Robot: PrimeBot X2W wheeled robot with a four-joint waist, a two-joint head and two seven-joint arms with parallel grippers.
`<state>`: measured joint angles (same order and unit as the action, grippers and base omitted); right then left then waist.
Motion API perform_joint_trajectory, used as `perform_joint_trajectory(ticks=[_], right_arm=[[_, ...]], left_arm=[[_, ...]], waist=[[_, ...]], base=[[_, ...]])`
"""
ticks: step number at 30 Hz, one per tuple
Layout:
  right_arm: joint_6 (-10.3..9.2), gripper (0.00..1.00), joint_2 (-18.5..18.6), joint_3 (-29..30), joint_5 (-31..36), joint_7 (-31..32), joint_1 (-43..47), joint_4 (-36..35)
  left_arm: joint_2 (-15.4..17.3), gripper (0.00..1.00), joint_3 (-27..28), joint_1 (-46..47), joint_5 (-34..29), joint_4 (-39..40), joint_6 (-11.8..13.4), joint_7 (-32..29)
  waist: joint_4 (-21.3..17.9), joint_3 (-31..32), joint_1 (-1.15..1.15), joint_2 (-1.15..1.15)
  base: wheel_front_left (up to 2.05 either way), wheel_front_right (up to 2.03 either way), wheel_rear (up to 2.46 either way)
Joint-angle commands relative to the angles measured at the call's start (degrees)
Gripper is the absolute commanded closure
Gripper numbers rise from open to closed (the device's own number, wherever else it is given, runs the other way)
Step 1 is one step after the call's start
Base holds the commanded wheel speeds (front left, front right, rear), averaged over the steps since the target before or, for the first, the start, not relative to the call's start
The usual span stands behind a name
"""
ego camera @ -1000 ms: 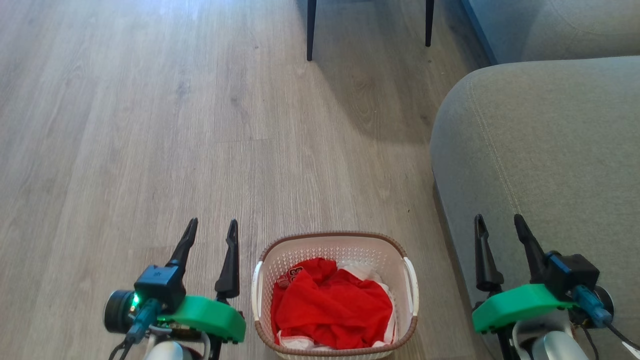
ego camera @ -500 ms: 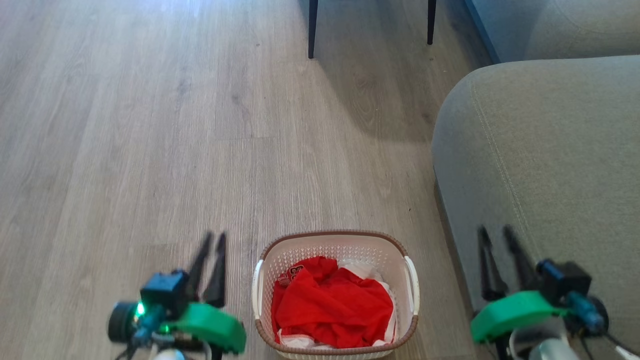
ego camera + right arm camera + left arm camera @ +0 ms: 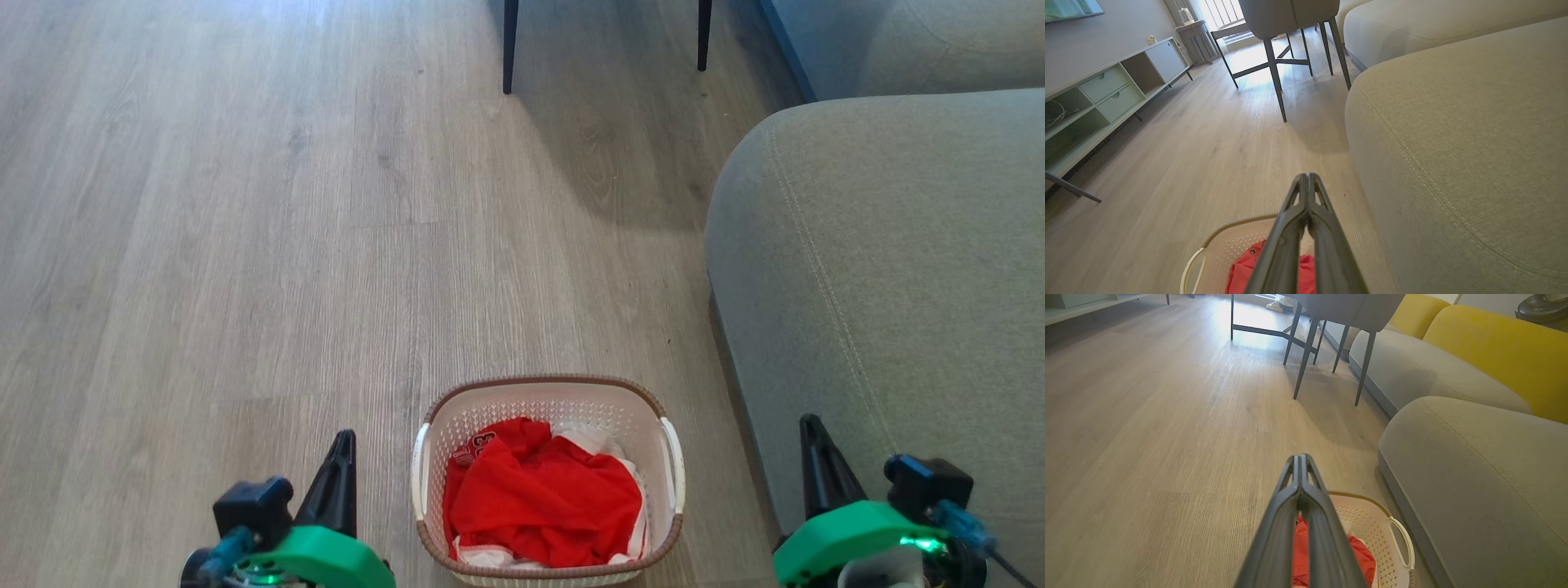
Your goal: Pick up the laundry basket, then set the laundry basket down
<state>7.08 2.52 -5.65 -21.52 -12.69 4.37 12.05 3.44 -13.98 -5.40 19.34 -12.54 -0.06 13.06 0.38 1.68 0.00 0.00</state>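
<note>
The laundry basket (image 3: pixel 547 398), cream-white with perforated walls, a brown rim and white side handles, stands on the wood floor at the bottom centre of the head view, holding red and white clothes. My left gripper (image 3: pixel 344 441) is shut with nothing in it, a short way left of the basket and not touching it. My right gripper (image 3: pixel 809 426) is shut and empty, to the basket's right, in front of the grey sofa. The left wrist view looks past the left gripper (image 3: pixel 1300 457) at the basket (image 3: pixel 1372 526); the right wrist view has the basket at the lower left.
A grey sofa (image 3: pixel 898 261) fills the right side, close to the basket's right handle. Dark chair legs (image 3: pixel 509 49) stand at the far end of the floor. A low cabinet with drawers (image 3: pixel 1106 98) lines the wall on the left of the right wrist view.
Both grippers have shut from open and drawn back toward the bottom edge of the head view. The basket has stayed where it was.
</note>
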Motion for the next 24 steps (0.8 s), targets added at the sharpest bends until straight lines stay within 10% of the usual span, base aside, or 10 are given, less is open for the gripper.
perform_joint_trajectory(ticks=[1, 24], right_arm=[[0.04, 1.00, 0.6, 0.4, -1.5, 0.2, -2.6, -1.7], [0.12, 1.00, 1.2, 1.9, -16.5, 3.3, -4.2, -0.9]], left_arm=[[0.3, 1.00, 1.2, 3.2, 1.5, 1.6, -0.4, -0.4], [0.8, 1.00, 4.1, 5.0, 17.0, 0.8, -1.9, -3.5]], waist=[[0.0, 0.0, 0.00, 0.00], [-0.1, -0.4, 0.00, 0.00]], base=[[0.00, 0.00, 0.00], [0.00, 0.00, 0.00]])
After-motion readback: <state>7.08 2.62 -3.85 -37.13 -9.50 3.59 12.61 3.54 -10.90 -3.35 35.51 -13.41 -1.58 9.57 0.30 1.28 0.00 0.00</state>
